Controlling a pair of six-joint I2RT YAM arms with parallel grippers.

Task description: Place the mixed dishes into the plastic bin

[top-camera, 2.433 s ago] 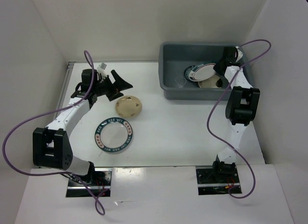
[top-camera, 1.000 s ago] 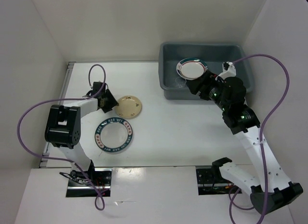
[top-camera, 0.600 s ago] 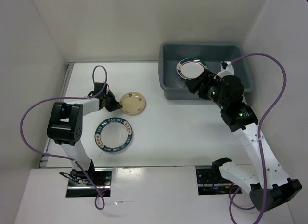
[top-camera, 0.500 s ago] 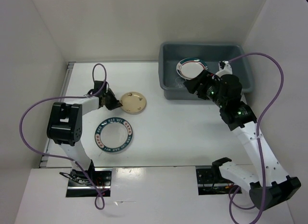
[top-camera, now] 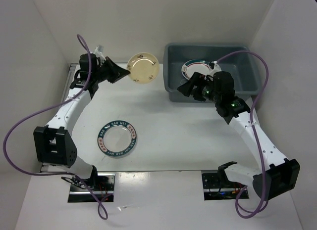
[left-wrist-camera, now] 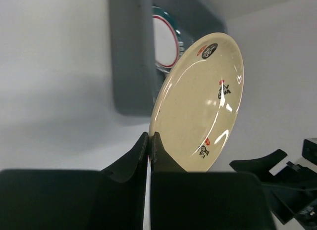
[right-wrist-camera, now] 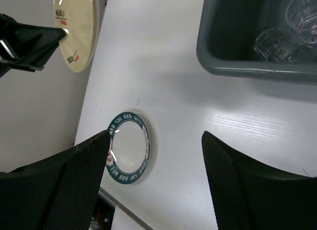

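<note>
My left gripper (top-camera: 122, 72) is shut on the rim of a beige plate (top-camera: 143, 68) and holds it tilted in the air, left of the grey-blue plastic bin (top-camera: 208, 45). In the left wrist view the jaws (left-wrist-camera: 150, 136) pinch the beige plate (left-wrist-camera: 203, 106) at its lower edge. A white plate with a teal lettered rim (top-camera: 117, 138) lies flat on the table. Another such plate (top-camera: 196, 68) rests in the bin beside a clear cup (right-wrist-camera: 275, 42). My right gripper (top-camera: 188, 86) hangs open and empty over the bin's front wall, and its wrist view looks down on the table plate (right-wrist-camera: 128, 147).
White walls close in the table on the left, back and right. Purple cables loop off both arms. The bin (left-wrist-camera: 129, 52) stands at the back right, and its near wall (right-wrist-camera: 233, 67) lies beneath the right gripper (right-wrist-camera: 156, 135).
My left gripper shut on the beige plate and lifted it off the table, up and toward the back. My right gripper opened wider and drew left, away from the white plate in the bin.
</note>
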